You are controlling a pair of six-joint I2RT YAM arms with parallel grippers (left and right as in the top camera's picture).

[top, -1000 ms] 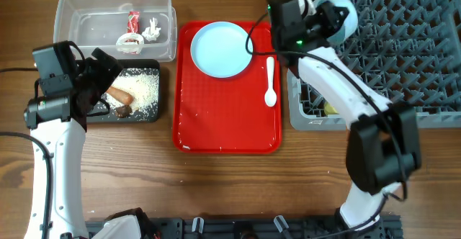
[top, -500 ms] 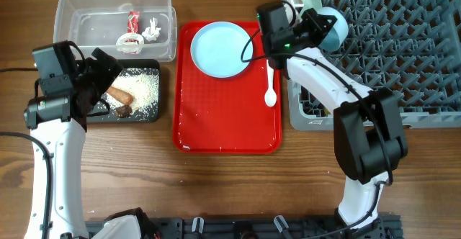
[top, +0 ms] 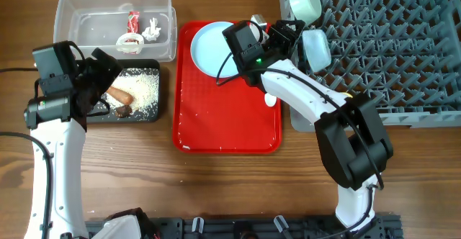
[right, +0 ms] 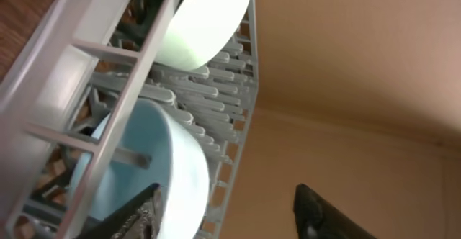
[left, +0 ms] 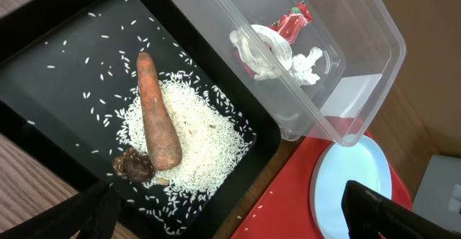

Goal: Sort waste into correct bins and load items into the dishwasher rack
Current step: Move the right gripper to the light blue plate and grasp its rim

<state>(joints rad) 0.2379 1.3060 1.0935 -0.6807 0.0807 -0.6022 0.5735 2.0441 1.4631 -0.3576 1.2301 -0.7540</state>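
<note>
The pale blue plate [top: 209, 52] lies at the 12 o'clock end of the red tray [top: 223, 131]. The white spoon [top: 271, 99] sits at the plate's 4 o'clock, partly under the right arm. The right gripper [top: 287, 32] hangs at the plate's 3 o'clock, beside the grey rack [top: 403, 59]; its wrist view shows the fingers spread wide, holding nothing. A green bowl [top: 304, 3] and a blue bowl [top: 315, 50] already stand in the rack. Loading looks to be the step in hand, and the next move probably calls for a descent onto the plate's rim or the spoon. At 9 o'clock, the left gripper [top: 108, 80], open and empty, hovers over the black tray [left: 43, 88] of rice [left: 198, 134] and carrot [left: 157, 116].
</note>
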